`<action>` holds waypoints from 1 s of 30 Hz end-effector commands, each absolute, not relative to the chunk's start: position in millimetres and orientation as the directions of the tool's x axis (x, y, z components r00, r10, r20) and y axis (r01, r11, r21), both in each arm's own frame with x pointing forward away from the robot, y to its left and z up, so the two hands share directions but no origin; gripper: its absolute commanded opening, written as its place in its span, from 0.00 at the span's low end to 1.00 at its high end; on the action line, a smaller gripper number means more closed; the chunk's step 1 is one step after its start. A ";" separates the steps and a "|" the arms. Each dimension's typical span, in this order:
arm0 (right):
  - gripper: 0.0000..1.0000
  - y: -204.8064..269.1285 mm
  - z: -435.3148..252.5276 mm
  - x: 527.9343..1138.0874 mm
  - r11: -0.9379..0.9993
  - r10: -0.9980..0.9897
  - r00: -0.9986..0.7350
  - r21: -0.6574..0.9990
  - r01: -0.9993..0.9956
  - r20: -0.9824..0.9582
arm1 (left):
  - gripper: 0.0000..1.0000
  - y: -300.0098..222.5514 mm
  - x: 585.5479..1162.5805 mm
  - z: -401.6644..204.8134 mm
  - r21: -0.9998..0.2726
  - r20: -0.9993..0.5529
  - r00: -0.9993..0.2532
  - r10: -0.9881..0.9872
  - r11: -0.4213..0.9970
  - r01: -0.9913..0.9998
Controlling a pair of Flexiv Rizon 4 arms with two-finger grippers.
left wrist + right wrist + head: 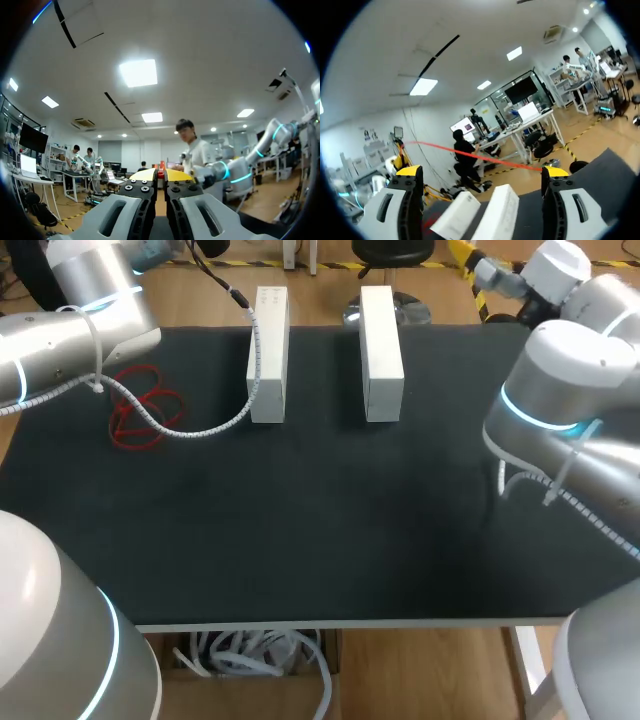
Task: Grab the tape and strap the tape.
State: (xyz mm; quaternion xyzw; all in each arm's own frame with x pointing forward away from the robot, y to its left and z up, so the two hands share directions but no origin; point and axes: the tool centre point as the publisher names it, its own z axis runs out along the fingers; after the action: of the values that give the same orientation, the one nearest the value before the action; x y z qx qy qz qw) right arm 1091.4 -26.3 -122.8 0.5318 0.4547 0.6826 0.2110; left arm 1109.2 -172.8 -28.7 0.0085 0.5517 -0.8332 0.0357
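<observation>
While the red tape (145, 410) lies in loose loops on the left part of the black table (330, 530), just beside my left arm's coiled white cable (215, 425), the left gripper (160, 175) has its yellow tips pressed together on a small red bit of it. The right gripper (481, 172) holds its fingers wide apart; a thin red strand crosses the gap between them, and I cannot tell whether it touches them. Two white blocks (268, 355) stand side by side, apart, at the far edge.
</observation>
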 end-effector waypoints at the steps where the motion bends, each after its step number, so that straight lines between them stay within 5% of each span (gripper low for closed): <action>1: 1.00 -25.4 -116.8 1099.5 -0.690 0.648 -0.420 0.723 0.029 0.635 | 0.00 -172.8 1109.8 -29.0 -0.918 -0.055 -0.997 -0.049 -0.389 0.069; 25: 1.00 -17.7 -113.1 1094.4 -0.694 0.650 -0.435 0.720 -0.005 0.623 | 0.00 -172.8 1109.8 -29.0 -0.918 -0.055 -0.997 -0.049 -0.389 0.069; 30: 1.00 -0.9 -108.6 1086.2 -0.837 0.506 -0.399 0.548 -0.011 0.765 | 0.00 -172.8 1109.8 -29.0 -0.918 -0.055 -0.997 -0.049 -0.389 0.069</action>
State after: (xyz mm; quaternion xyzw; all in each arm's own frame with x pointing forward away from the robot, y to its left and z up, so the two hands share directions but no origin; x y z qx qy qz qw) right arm 1091.4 -7.0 -108.3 0.5156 0.3514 0.7703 0.1316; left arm 1109.3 -172.8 -28.8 0.0085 0.5518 -0.8331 0.0357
